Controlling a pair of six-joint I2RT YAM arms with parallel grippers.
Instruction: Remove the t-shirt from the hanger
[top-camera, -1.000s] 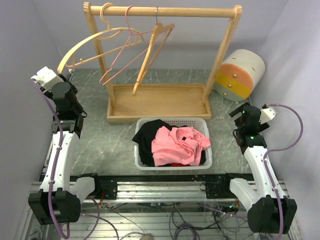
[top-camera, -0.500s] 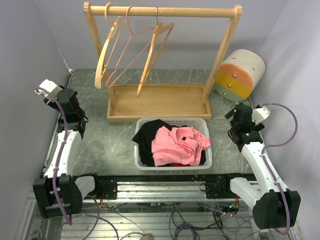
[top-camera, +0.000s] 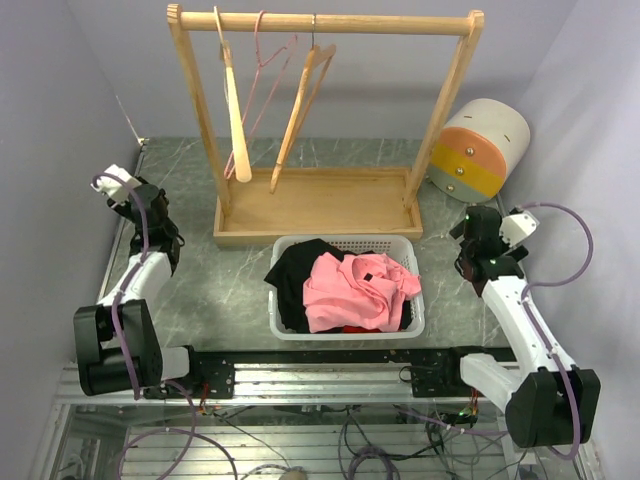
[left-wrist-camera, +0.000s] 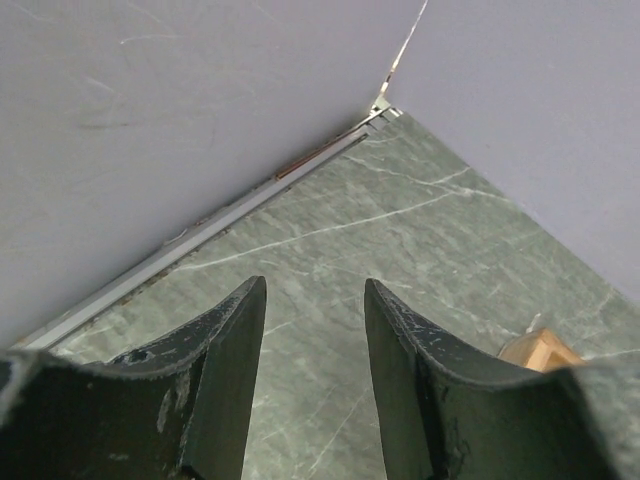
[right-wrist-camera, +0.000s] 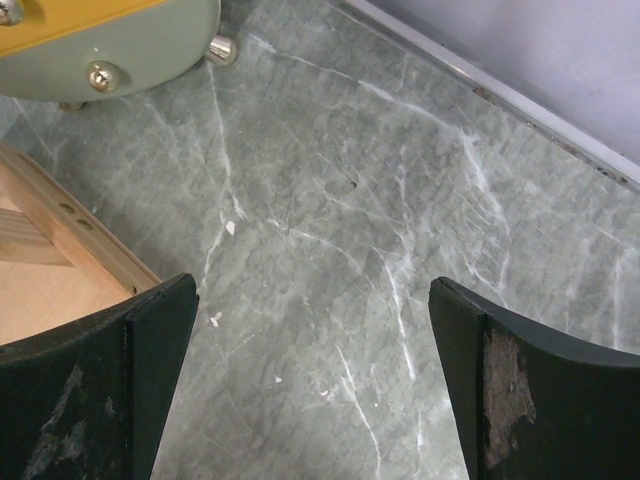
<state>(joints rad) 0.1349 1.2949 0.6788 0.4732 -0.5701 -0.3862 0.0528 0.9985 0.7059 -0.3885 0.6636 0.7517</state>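
Note:
A pink t-shirt (top-camera: 355, 290) lies crumpled in a white basket (top-camera: 413, 322), on top of a black garment (top-camera: 295, 272). On the rack's rail hang a wooden hanger (top-camera: 237, 125), a pink wire hanger (top-camera: 268, 68) and a second wooden hanger (top-camera: 298, 115), all bare. My left gripper (top-camera: 132, 195) (left-wrist-camera: 312, 290) is low by the left wall, open, with only the green tabletop between its fingers. My right gripper (top-camera: 478, 228) (right-wrist-camera: 312, 290) is wide open over the tabletop, right of the basket, holding nothing.
The wooden rack (top-camera: 320, 22) stands on a tray base (top-camera: 320, 205) behind the basket; its corner shows in both wrist views (left-wrist-camera: 540, 348) (right-wrist-camera: 50, 260). A round pastel drawer unit (top-camera: 482, 148) (right-wrist-camera: 100, 40) sits at the back right. Walls close in left and right.
The left wooden hanger has swung down from a raised tilt to hang straight. My left arm has drawn back and down, slightly away from the left wall. The right arm shifted slightly.

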